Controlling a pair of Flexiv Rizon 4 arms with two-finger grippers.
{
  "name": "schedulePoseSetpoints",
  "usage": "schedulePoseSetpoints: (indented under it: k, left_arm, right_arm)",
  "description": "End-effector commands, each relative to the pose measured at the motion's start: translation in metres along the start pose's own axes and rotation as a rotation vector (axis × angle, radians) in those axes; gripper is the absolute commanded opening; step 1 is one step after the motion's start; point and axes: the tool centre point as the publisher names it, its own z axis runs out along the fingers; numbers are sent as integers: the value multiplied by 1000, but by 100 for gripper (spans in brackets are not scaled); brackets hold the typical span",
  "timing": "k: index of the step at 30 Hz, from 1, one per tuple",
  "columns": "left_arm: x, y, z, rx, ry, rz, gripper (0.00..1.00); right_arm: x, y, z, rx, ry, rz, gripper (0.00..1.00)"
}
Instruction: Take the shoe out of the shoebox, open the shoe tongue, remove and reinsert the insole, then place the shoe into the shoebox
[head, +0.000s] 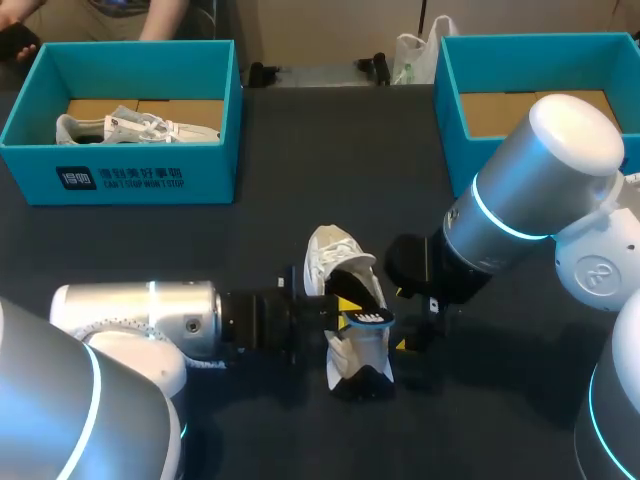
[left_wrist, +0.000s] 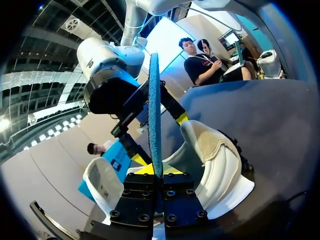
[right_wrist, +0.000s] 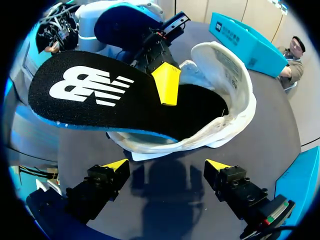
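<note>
A white shoe (head: 340, 262) stands upright in the middle of the dark table, also seen in the right wrist view as the shoe (right_wrist: 227, 90). A black insole (head: 366, 297) with a blue underside sticks out of its opening, one end inside the shoe. My left gripper (head: 350, 306) comes in from the left and is shut on the insole (left_wrist: 154, 110), which stands edge-on between its fingers (left_wrist: 150, 170). My right gripper (right_wrist: 166, 167) hangs open just right of the shoe, facing the insole (right_wrist: 100, 95), touching nothing. In the head view the right gripper (head: 415, 322) is partly hidden by its arm.
A teal shoebox (head: 120, 175) at the back left holds another white shoe (head: 135, 127). A second teal shoebox (head: 452, 110) stands at the back right, with only its cardboard floor showing. My two arms crowd the front of the table.
</note>
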Motion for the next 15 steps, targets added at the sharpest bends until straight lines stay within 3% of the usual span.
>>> schedulePoseSetpoints:
  k: [1, 3, 7, 15]
  left_arm:
    - [-1, -5, -2, 4, 6, -5, 0]
    - [-1, -8, -2, 9, 4, -8, 15]
    - [-2, -14, -3, 16, 3, -12, 33]
    - [0, -26, 1, 39, 3, -9, 33]
  right_arm:
    - [1, 1, 1, 2, -3, 0, 100]
    - [1, 1, 1, 2, -3, 0, 100]
    - [1, 1, 1, 2, -3, 0, 100]
    - [1, 1, 1, 2, -3, 0, 100]
